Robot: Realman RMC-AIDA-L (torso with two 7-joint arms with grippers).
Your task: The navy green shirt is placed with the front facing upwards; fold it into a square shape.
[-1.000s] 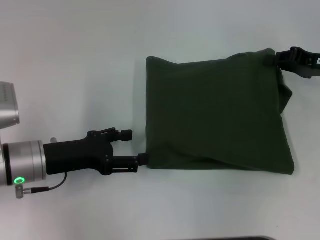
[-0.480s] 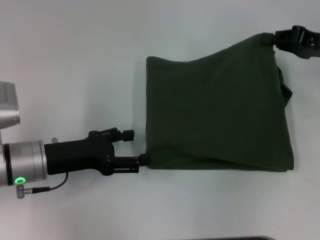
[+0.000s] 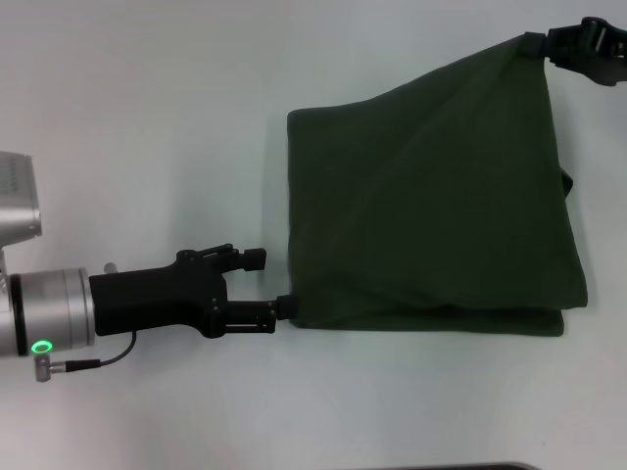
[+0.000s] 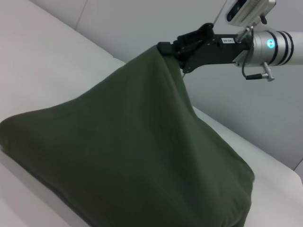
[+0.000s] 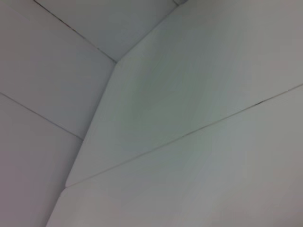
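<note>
My left pincer lies low over the tabletop, toward its near left part, and its lower finger tip touches the shirt's near left corner. The upper finger stands clear of the lower one, so the pincer is apart and holds nothing that I can see.

The shirt is a dark olive-green bundle, folded over on itself, lying on the right half of the tabletop. Its near edge shows stacked layers, and its left edge runs straight from near to far. No lettering, collar or label shows.

At the far right, my right pincer is clamped together on the shirt's far right corner and holds it raised off the tabletop, so the cloth slopes up from the flat left side into a peak. In the left wrist view the same peak hangs from that pincer, with the cloth spreading down like a tent onto the white surface.

The right wrist view shows only pale panels with thin seams.
</note>
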